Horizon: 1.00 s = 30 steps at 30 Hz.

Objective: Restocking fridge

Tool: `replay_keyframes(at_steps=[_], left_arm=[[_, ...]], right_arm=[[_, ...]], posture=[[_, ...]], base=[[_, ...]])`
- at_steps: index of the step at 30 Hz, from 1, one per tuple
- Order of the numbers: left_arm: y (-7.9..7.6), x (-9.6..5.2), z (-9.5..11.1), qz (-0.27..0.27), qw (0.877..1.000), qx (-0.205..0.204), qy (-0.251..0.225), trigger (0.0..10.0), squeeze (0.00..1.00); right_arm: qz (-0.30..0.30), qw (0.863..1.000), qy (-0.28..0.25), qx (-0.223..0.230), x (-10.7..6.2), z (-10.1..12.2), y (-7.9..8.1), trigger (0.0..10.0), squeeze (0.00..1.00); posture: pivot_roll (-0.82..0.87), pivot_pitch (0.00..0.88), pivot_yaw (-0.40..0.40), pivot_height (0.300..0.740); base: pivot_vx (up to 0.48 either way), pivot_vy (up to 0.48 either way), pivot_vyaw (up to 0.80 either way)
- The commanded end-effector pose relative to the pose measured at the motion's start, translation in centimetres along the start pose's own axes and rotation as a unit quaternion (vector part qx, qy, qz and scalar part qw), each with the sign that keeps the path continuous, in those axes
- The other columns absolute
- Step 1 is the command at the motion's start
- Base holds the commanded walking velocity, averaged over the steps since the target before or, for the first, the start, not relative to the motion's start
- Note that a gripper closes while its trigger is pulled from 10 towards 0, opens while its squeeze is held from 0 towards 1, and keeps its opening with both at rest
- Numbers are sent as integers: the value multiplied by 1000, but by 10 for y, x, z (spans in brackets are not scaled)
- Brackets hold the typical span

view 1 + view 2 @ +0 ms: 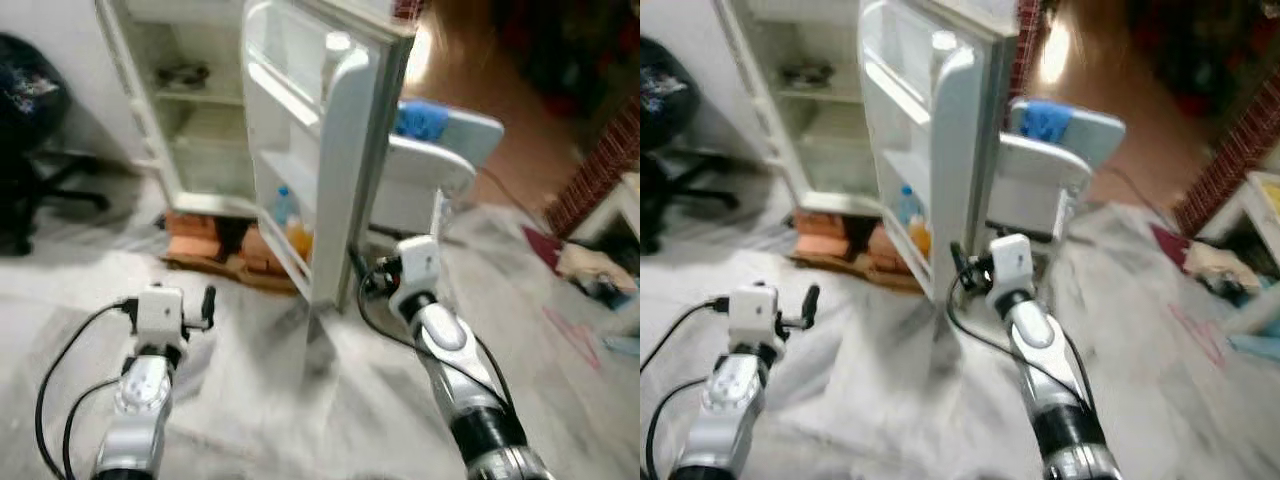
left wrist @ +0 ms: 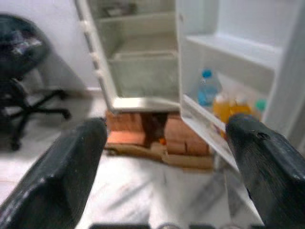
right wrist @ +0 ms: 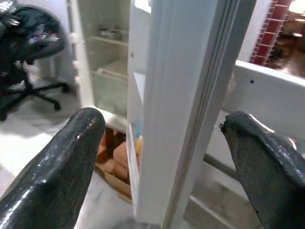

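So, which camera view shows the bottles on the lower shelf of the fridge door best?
The left wrist view: the blue-capped bottle and the orange bottles sit close between the open fingers. Both eye views show them small and blurred. The right wrist view shows mostly the door edge.

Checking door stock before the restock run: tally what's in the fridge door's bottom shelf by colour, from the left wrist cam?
Blue-capped clear bottle: 1
Orange bottle: 1, possibly 2, too blurred to split
Green-capped item: 1, mostly hidden behind the door edge
Total: 3 that can be told apart
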<state>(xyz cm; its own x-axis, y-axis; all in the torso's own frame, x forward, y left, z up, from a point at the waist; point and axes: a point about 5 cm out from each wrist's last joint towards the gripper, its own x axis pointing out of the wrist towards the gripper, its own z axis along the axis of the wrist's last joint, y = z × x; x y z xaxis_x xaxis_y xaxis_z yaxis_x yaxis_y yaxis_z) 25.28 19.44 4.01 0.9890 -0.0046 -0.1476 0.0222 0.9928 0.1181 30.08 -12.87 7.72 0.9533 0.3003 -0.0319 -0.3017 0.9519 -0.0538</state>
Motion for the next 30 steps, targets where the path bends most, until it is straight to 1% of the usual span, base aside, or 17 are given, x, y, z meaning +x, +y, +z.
replay_keyframes(at_steps=[1,5,10,14,18,22,24,26,27,29,30], left_arm=[[1,-1,-2,-2,1000,4,6,10000,0],[1,-1,-3,-3,1000,3,8,10000,0],[-2,-1,-3,-8,1000,-7,4,10000,0],[-5,-2,-3,-15,1000,-11,3,10000,0],[-5,-3,-2,-23,1000,-17,-1,10000,0],[-5,-7,-9,-29,999,-14,16,10000,0],[-5,-9,-12,-31,999,-14,22,10000,0],[-3,-11,-13,-27,999,-15,24,10000,0],[1,-14,-16,-18,999,-17,26,10000,0],[4,-16,-18,-12,999,-17,31,10000,0],[6,-17,-19,-8,999,-18,33,10000,0]], right_arm=[[-5,1000,-4,1,1,3,-2,10000,0],[-6,1000,-6,1,2,3,-2,10000,0],[-1,1000,-7,4,2,3,-1,10000,0],[-2,1000,-7,5,2,3,-1,10000,0],[-4,1000,-8,6,2,3,-1,10000,0],[0,1000,-6,10,3,3,0,10000,0],[16,1000,-2,20,4,2,3,10000,0],[26,999,-4,29,5,3,5,10000,0],[40,999,-11,25,7,6,6,10000,0],[47,998,-22,28,10,10,7,10000,0],[47,998,-24,23,11,11,7,10000,0]], posture=[[40,0,-40,740],[37,0,-41,740],[37,0,-42,740],[38,0,-42,740],[39,0,-42,740],[43,0,-42,740],[47,0,-41,740],[47,0,-41,740],[49,0,-41,740],[54,0,-42,740],[59,0,-45,740]], base=[[480,0,0],[480,0,0],[480,0,0],[315,0,0],[0,0,0],[0,0,0],[0,0,0],[0,0,0],[0,0,0],[0,0,0],[0,0,800]])
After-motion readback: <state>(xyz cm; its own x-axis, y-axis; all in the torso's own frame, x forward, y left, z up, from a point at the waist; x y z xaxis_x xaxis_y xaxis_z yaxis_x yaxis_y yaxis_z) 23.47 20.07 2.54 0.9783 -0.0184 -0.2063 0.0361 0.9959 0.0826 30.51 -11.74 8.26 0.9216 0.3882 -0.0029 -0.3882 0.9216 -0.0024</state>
